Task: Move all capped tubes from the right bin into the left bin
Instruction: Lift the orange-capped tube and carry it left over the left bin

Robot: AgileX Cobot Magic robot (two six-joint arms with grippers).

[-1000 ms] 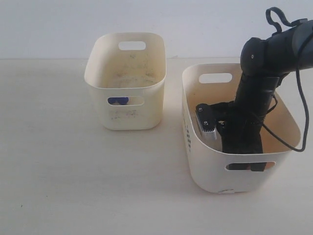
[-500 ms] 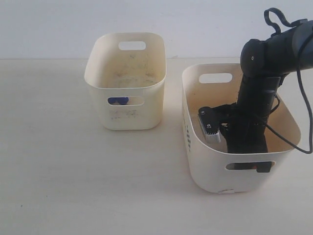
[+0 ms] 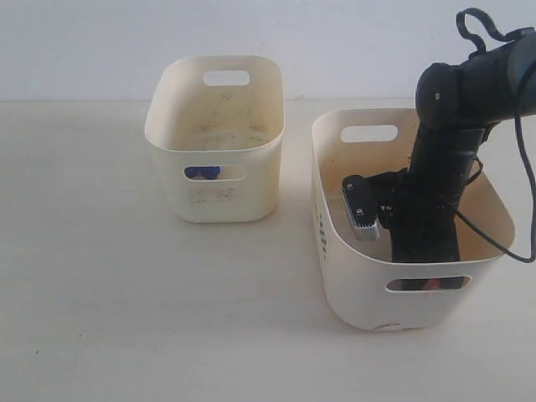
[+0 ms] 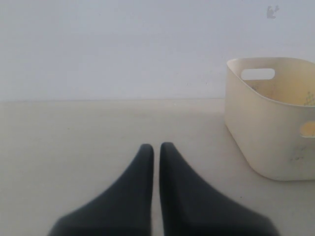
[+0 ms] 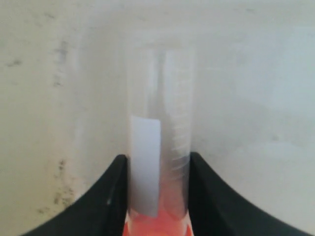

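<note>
Tube [image 5: 160, 118]: blank white label, graduations unreadable | right jaws clamped on it | left jaws together

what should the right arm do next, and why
Probably lift straight up. The right hand looks closed on the orange-capped tube, gripping it from both sides, and it sits deep inside the right bin, so the tube must clear the wall before crossing to the left bin.

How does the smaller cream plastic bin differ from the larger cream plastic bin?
The smaller cream bin is narrower; the larger cream bin is wider. The smaller shows a blue cap through its slot; the larger has the black arm reaching inside. Both have oval handle slots.
</note>
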